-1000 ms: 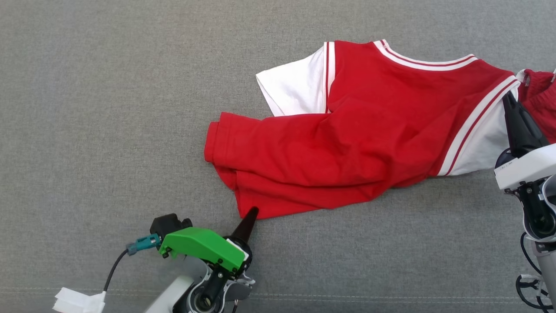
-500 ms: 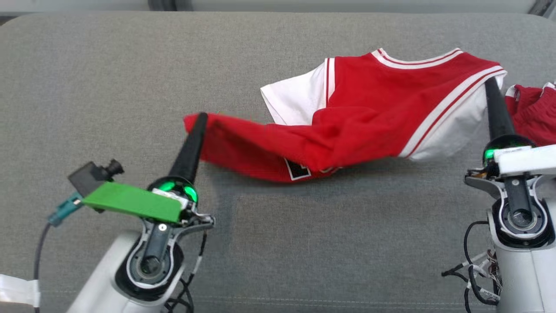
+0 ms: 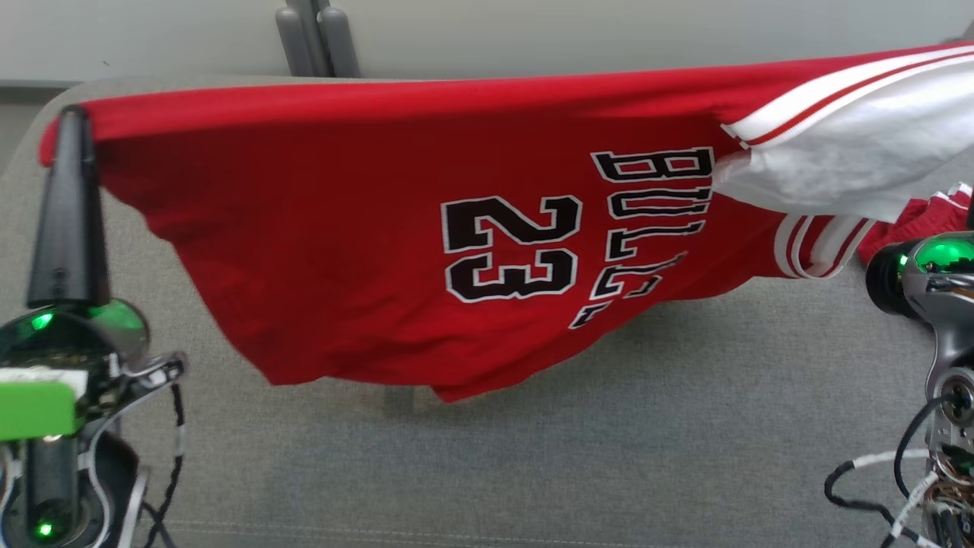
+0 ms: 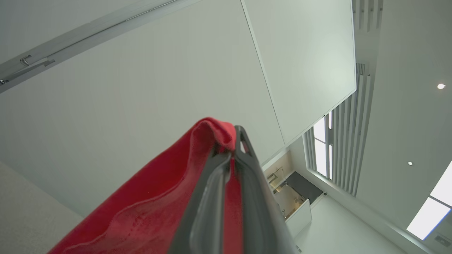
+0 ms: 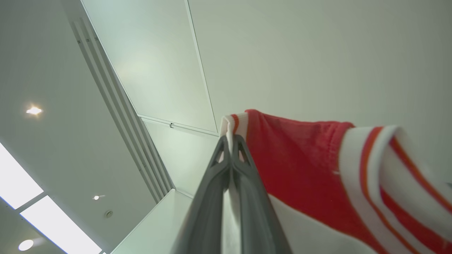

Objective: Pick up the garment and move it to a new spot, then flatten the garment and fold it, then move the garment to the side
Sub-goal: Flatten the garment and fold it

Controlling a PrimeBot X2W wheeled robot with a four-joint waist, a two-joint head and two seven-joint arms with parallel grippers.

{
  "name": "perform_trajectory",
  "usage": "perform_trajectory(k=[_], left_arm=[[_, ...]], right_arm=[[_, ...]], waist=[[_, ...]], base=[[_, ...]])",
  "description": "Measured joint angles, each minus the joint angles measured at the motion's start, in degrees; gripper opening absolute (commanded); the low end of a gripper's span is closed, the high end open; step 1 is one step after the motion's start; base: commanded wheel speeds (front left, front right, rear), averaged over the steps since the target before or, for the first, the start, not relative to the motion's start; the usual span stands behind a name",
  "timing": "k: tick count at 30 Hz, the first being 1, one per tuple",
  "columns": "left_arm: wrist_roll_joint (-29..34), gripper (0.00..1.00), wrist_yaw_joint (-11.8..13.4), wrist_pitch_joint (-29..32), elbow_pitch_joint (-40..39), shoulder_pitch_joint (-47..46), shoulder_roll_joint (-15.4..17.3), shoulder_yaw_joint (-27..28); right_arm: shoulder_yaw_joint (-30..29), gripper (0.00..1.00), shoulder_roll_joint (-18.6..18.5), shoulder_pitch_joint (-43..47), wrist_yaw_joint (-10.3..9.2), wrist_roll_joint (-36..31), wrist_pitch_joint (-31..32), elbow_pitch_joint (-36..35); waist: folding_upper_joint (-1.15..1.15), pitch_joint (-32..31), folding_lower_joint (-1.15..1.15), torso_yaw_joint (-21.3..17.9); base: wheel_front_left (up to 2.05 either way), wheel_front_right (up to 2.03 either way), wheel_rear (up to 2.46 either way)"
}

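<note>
Left gripper (image 3: 70,118), its dark fingers pressed together on a corner of the red-and-white short-sleeved basketball jersey (image 3: 342,228) printed with a black 23, holds the cloth aloft at 9 o'clock in the head view. The right gripper (image 5: 231,141) pinches the white-striped shoulder edge toward 3 o'clock. The jersey hangs stretched between them, and its low point near 6 o'clock appears clear of the grey woven cushion (image 3: 609,457). A clean move likely calls for firm, level pinches and a taut top edge. The hanging edge should go down first at the new spot, away from the second red cloth (image 3: 943,209) at 3 o'clock. A second ago the jersey lay crumpled on the cushion; half a second ago it sagged, barely lifted, with its number hidden. The head camera has also tilted up.
</note>
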Motion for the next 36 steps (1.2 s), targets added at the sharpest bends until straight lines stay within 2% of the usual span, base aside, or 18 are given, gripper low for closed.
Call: perform_trajectory(k=[2, 4, 7, 10, 17, 21, 28, 32, 36], left_arm=[[1.27, 0.0, 1.53, 0.0, -3.65, 1.6, -0.07, 3.52], [1.53, 0.0, 3.25, 0.0, -7.28, 3.04, -0.35, 6.68], [1.93, 0.0, 5.42, -0.01, -11.82, 4.77, -0.33, 9.07], [1.87, 0.0, 6.43, -0.09, -14.43, 6.81, 0.1, 9.39], [0.43, 0.0, 6.91, -0.09, -12.52, 9.95, 0.8, 9.94], [0.41, 0.0, 6.9, 0.03, -7.58, 9.43, 1.55, 9.14], [0.32, 0.0, 6.86, 1.44, 4.63, 3.31, 2.74, 7.14], [2.04, 0.0, 6.84, 2.82, 9.94, -2.47, 4.49, 5.31], [2.46, 0.0, 6.84, 3.82, 15.48, -8.86, 4.47, 2.89]], right_arm=[[1.45, 0.0, -0.51, 1.47, -0.12, 4.54, -0.25, -4.17], [3.5, 0.0, -0.75, 3.0, -1.13, 9.16, -1.86, -7.51], [6.82, 0.0, -0.91, 6.38, -2.5, 11.6, -3.71, -11.45], [9.5, 0.0, -0.97, 9.68, -3.49, 14.17, -5.93, -14.28], [13.6, 0.0, -0.99, 12.93, -4.49, 16.17, -9.72, -15.27], [14.14, 0.0, -0.99, 11.66, -4.57, 14.22, -10.29, -12.6], [12.77, 0.0, -1.02, 3.8, -5.04, 10.63, -11.52, -3.68], [12.32, 0.0, -1.45, -2.58, -5.02, 6.79, -11.74, 3.68], [13.26, 0.0, -3.92, -7.4, -5.02, 2.53, -12.06, 13.37]], waist=[[0.0, -0.61, 0.0, -0.29], [0.0, -0.95, 0.0, -0.85], [0.0, -1.17, 0.0, -1.9], [0.0, -1.0, 0.0, -2.97], [0.0, 2.15, 0.0, -4.45], [0.0, 4.83, 0.0, -4.89], [0.0, 9.95, 0.0, -5.1], [0.0, 12.94, 0.0, -4.98], [0.0, 15.97, 0.0, -4.6]], base=[[0.0, 0.0, 0.0], [0.0, 0.0, 0.0], [0.0, 0.0, 0.0], [0.0, 0.0, 0.0], [0.0, 0.0, 0.0], [0.0, 0.0, 0.0], [0.0, 0.0, 0.0], [0.0, 0.0, 0.0], [0.0, 0.0, 0.0]])
